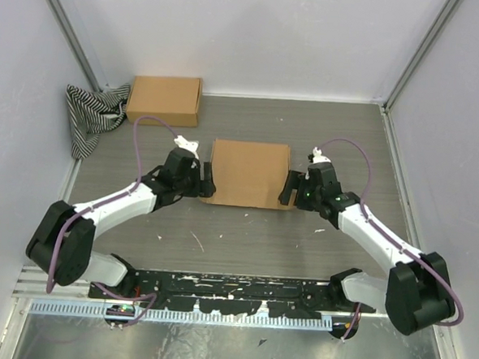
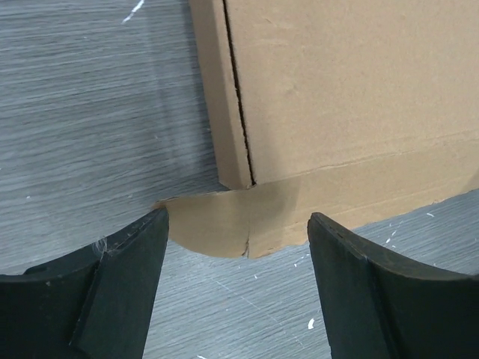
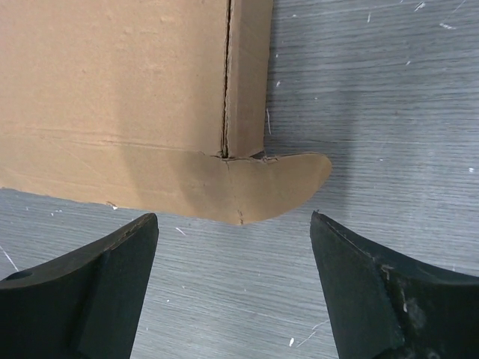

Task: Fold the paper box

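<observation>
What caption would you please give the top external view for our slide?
Left gripper and right gripper flank the paper box, jaws open.

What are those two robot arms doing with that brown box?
They are folding the paper box in the middle of the table. It looks shut, with a rounded tab poking out at each near corner. The left pincer and right pincer sit at its two sides, both open, holding nothing.

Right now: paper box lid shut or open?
Shut: the paper box lid lies flat, though rounded tabs stick out at both near corners.
</observation>
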Controlling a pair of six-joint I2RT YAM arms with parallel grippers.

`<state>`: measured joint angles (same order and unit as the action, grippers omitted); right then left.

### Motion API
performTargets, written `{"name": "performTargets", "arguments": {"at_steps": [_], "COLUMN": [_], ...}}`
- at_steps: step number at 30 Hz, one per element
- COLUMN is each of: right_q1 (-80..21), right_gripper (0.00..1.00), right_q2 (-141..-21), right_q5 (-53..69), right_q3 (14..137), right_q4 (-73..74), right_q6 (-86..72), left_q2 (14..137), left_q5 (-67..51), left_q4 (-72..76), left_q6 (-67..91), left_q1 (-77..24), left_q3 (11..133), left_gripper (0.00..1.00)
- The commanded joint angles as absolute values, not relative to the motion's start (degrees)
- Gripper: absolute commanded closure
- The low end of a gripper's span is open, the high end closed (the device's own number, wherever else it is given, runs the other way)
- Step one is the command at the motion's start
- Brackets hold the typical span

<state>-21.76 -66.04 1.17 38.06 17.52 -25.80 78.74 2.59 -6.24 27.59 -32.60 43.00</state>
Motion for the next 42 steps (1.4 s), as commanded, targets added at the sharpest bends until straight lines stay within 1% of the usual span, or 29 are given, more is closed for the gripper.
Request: {"name": "performTargets", "arguments": {"at_steps": [1, 7, 13, 18, 25, 29, 34, 37, 39, 42], "right_q1": [-22.8, -24.3, -26.4, -27.1, -27.5, -27.6, -27.6, -27.6, -27.6, -27.6], "right_gripper": [0.13, 0.14, 0.15, 0.18, 0.21, 0.25, 0.27, 0.27, 0.25, 0.19], "right_q2": [-68.6, -71.4, -74.2, -75.1, -75.3, -75.2, -74.7, -74.3, -74.2, -74.0], "right_q5": [2.5, 1.9, 1.3, 1.3, 2.8, 4.4, 4.3, 2.3, -0.4, -5.1], "right_q3": [41.2, 42.0, 42.7, 42.6, 42.6, 42.5, 42.6, 42.8, 42.8, 42.7], "right_q4": [14.3, 14.1, 13.8, 13.5, 13.4, 13.2, 13.3, 14.0, 14.4, 14.8], "right_q6": [-24.3, -23.7, -22.9, -22.9, -22.8, -22.8, -23.1, -23.4, -23.5, -24.1], "left_q2": [80.7, 81.1, 81.9, 82.3, 83.1, 83.3, 82.6, 82.7, 82.7, 82.4], "left_q5": [2.0, 2.9, 1.4, -0.9, -5.3, -7.0, -7.0, -6.2, -3.8, 0.9], "left_q4": [-6.4, -7.2, -7.6, -6.7, -6.9, -7.5, -7.5, -7.9, -8.6, -10.6], "left_q6": [25.4, 24.4, 24.9, 25.4, 26.1, 26.5, 26.8, 26.6, 26.5, 26.2], "left_q1": [-33.6, -33.8, -34.2, -34.5, -35.0, -35.1, -35.2, -35.2, -35.3, -35.2], "left_q3": [45.7, 45.2, 44.4, 43.9, 44.7, 45.0, 44.5, 44.5, 44.6, 44.8], "left_gripper": [0.19, 0.19, 0.21, 0.23, 0.32, 0.37, 0.40, 0.39, 0.33, 0.27]}}
